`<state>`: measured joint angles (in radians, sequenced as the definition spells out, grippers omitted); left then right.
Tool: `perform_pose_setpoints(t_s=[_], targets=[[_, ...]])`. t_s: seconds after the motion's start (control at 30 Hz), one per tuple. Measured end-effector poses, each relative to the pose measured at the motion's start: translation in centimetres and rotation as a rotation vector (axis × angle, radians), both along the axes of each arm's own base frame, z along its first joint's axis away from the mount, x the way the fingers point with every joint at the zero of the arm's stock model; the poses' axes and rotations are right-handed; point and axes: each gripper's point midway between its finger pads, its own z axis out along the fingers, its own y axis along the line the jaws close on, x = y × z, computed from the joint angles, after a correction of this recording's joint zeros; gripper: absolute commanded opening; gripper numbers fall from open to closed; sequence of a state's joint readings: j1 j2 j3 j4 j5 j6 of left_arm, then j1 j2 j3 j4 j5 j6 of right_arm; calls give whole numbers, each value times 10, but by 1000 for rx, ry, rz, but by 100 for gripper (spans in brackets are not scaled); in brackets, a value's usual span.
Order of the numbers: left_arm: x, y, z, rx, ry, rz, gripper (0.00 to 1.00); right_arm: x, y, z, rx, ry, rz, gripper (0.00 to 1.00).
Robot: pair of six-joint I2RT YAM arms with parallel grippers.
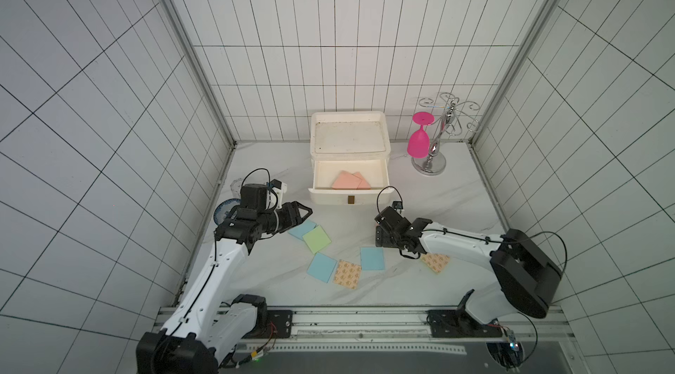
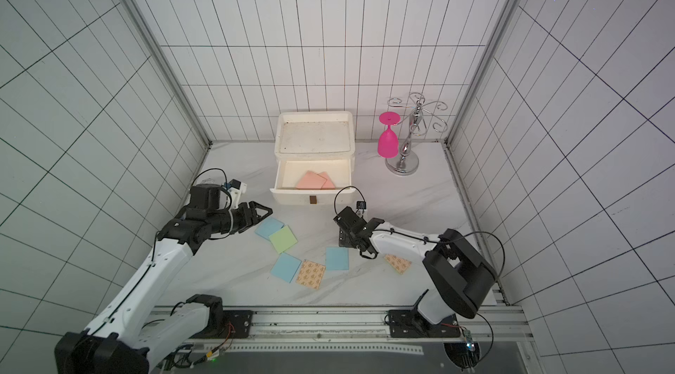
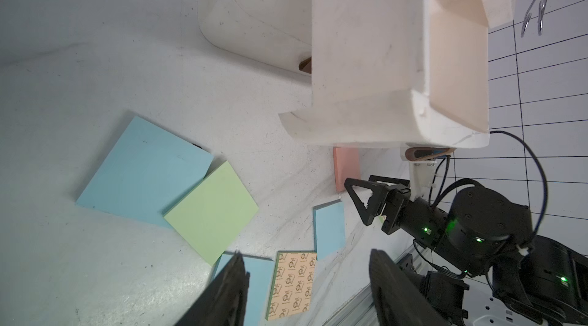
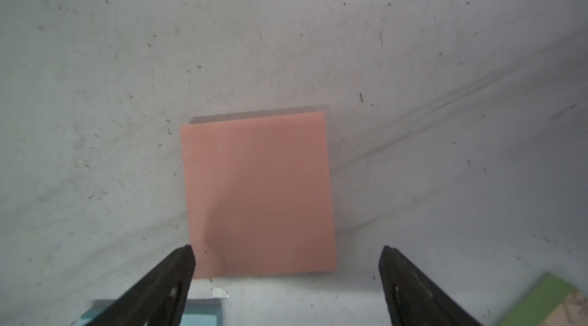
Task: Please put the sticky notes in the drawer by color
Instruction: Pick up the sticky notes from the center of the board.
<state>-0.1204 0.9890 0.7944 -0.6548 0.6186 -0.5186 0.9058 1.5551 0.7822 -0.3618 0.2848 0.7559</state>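
The right gripper [image 4: 288,251] hangs over a salmon-pink pad [image 4: 257,194], jaws spread wider than the pad and holding nothing. The pad lies flat on the table [image 1: 420,200] in front of the open drawer [image 1: 336,198], where two pink pads [image 1: 347,180] already sit. That flatness is the worry — so thin a pad offers little edge, and the jaws may skid over it or peel off only the top sheets. The left gripper [image 1: 308,216], half open and empty, hovers by a blue pad [image 1: 302,229] tucked partly under the green one [image 1: 317,239] — lifting the blue could drag the green along.
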Motion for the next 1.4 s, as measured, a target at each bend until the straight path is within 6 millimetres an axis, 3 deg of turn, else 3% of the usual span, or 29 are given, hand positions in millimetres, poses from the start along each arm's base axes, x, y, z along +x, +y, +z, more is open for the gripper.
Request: perform_pose_setpoints(t_s=[0.23,0.77,1.17,1.4], targets=[[0,0,0,0,0,0,63,3,14,-3,31,-13,16,96],[0,0,0,-3,3,3,63,-3,19,7,35,-12,42,96],[0,0,0,-4,5,5,63,-5,37,5,71,-24,54,96],[0,0,0,-4,5,5,64,4,31,-4,31,-61,5,95]])
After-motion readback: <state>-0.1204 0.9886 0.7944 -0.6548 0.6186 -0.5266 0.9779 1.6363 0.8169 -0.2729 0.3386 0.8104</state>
